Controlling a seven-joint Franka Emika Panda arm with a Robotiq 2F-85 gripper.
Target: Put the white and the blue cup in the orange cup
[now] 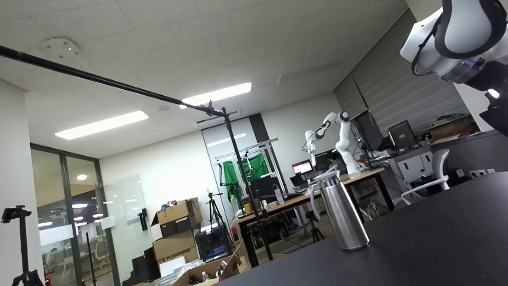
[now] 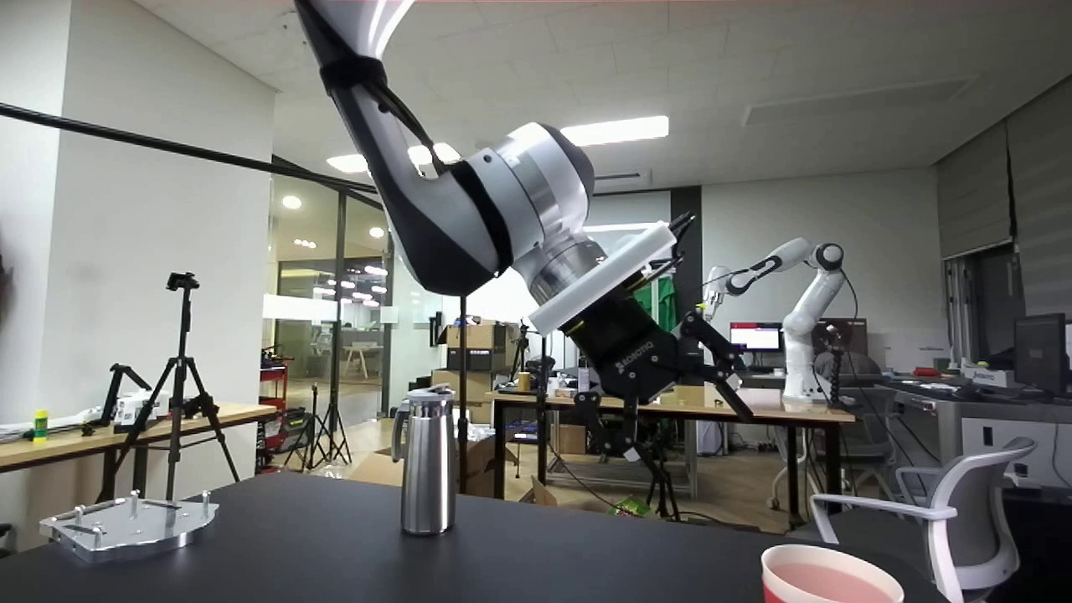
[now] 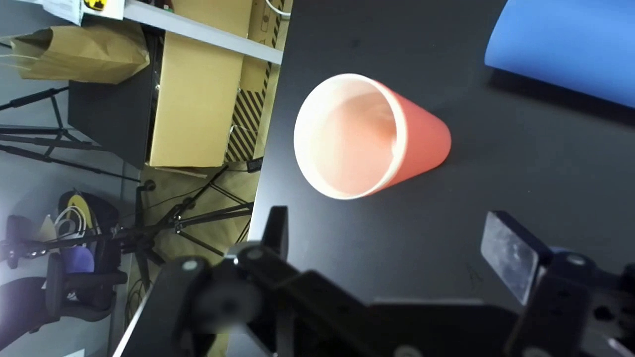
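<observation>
Wrist view: my black fingers (image 3: 511, 255), apart. Exterior views: black housing (image 2: 630, 350), lettered "ROBOTIQ"; brown cardboard box (image 1: 174, 243), lettered "FLASHFORGE".

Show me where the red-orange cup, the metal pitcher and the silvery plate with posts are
Red-orange cup (image 3: 420, 141), wrist view, on its outer wall.
Metal pitcher (image 2: 429, 467), in an exterior view, on its body.
Silvery plate (image 2: 138, 527), in an exterior view, on its flat top.

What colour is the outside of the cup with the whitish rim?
Coral red; the cup's outer wall shows best in the wrist view.
</observation>
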